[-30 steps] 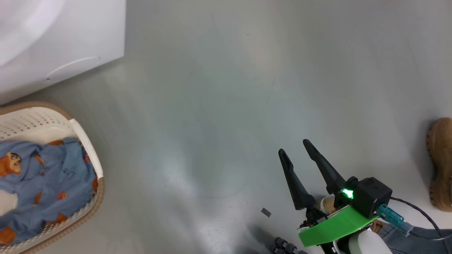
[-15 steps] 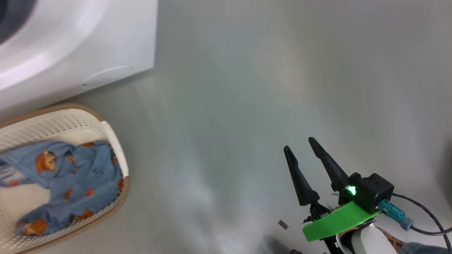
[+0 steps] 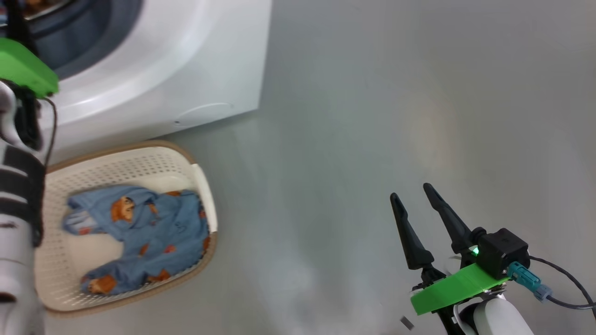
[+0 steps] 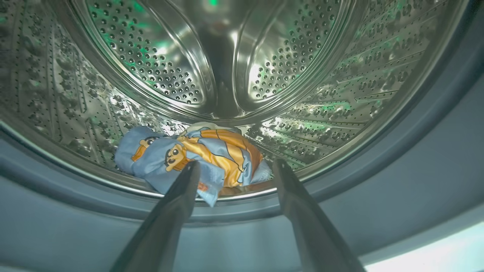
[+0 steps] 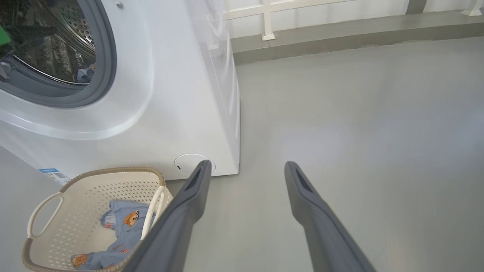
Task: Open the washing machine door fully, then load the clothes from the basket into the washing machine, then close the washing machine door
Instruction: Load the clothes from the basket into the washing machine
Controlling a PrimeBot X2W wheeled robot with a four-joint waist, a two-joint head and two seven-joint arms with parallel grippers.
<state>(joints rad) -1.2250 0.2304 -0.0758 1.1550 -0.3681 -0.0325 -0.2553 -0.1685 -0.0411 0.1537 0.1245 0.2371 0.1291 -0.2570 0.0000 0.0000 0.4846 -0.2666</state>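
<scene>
The white washing machine [image 3: 163, 70] stands at the top left, and its door is out of view. In the left wrist view my left gripper [image 4: 237, 164] is open at the mouth of the steel drum [image 4: 302, 75]. One light blue bear-print garment [image 4: 196, 147] lies loose at the drum's front lip, between and beyond the fingers. The cream basket [image 3: 139, 149] sits on the floor before the machine with more blue clothes [image 3: 149, 232] in it. My right gripper [image 3: 410, 191] hangs open and empty over bare floor, far right of the basket [image 5: 94, 173].
A grey rubber ring [image 4: 416, 170] surrounds the drum opening. My pale left forearm [image 3: 14, 260] runs up the left edge beside the basket. In the right wrist view a low ledge with a white railing [image 5: 268, 19] lies beyond the machine. Grey floor spreads to the right.
The head camera has swung left, so machine and basket sit further right in the picture. My left arm now shows at the drum mouth. The right gripper stays open in the same place.
</scene>
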